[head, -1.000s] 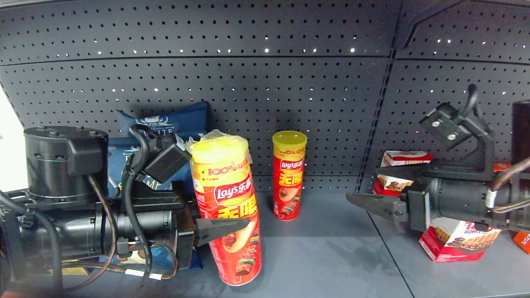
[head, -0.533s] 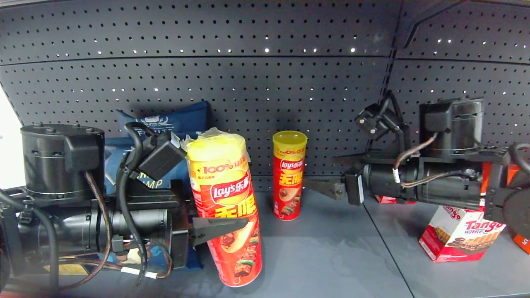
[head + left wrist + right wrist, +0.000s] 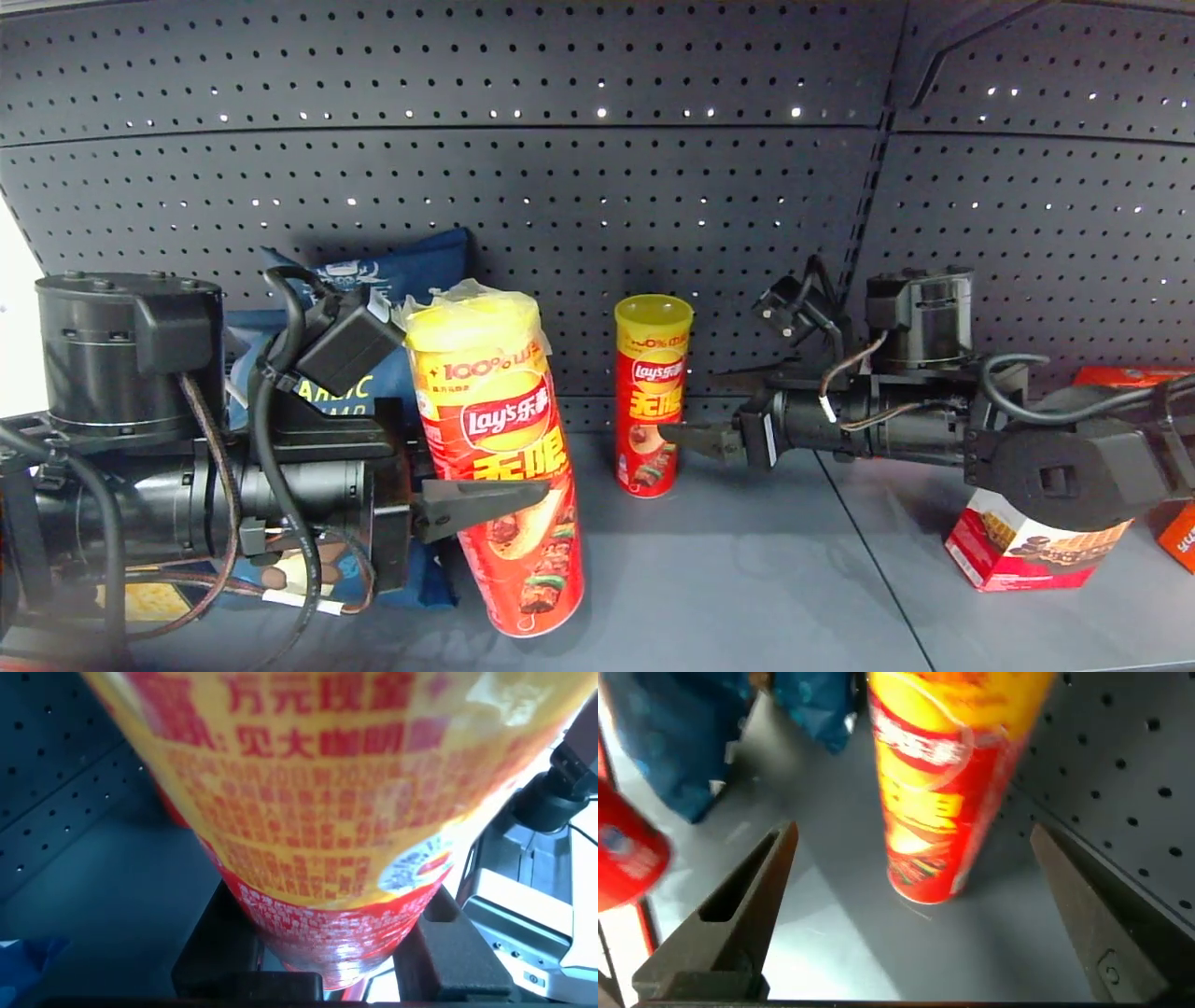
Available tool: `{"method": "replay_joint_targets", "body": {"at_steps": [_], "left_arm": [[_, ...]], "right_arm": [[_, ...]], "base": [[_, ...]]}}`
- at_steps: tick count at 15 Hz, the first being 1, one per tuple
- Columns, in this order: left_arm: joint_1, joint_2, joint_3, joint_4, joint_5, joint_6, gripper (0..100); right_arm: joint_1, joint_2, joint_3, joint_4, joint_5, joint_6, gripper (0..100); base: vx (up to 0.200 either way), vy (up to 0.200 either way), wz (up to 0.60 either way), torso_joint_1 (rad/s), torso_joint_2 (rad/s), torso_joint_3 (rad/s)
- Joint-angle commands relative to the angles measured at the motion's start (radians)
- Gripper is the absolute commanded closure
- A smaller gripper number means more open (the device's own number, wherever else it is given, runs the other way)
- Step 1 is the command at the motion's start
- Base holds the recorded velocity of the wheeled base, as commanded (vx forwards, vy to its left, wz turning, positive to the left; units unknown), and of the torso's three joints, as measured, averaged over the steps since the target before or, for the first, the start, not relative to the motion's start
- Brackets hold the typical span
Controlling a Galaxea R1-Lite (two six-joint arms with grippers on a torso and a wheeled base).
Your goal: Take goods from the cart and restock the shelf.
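1. Swung inward, the right fingers [image 3: 738, 915] stand wide apart, aimed at the small can [image 3: 652, 397] at the back of the shelf [image 3: 747, 579].
2. The left fingers [image 3: 476, 504] are clamped low on the large can [image 3: 499, 420], which is tilted near the shelf front.
3. It is probably a light, slick, crushable tube, so grip it mid-body and gently.

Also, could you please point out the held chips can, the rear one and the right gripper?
held chips can [image 3: 495, 439], head view, front label
rear chips can [image 3: 652, 401], head view, red body
right gripper [image 3: 912, 829], right wrist view, midway between fingertips

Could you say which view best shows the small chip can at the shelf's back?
The head view: the small can stands in full, lid to base. The right wrist view cuts off its top.
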Motion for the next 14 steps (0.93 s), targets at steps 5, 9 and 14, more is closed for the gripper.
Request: {"method": "replay_joint_targets", "body": {"at_steps": [5,9,14], "left_arm": [[0.006,0.001,-0.004,-0.001,-0.001,0.0,100],[0.006,0.004,-0.005,-0.001,-0.001,-0.001,100],[0.006,0.009,-0.002,0.001,0.001,-0.001,100]], "right_arm": [[-0.036,0.077,-0.051,-0.002,0.05,-0.018,0],[-0.064,0.157,-0.112,-0.002,0.084,-0.069,0],[-0.064,0.224,-0.131,-0.056,0.136,-0.069,0]], "base": [[0.0,0.0,0.0,0.0,0.0,0.0],[0.0,0.0,0.0,0.0,0.0,0.0],[0.0,0.0,0.0,0.0,0.0,0.0]]}}
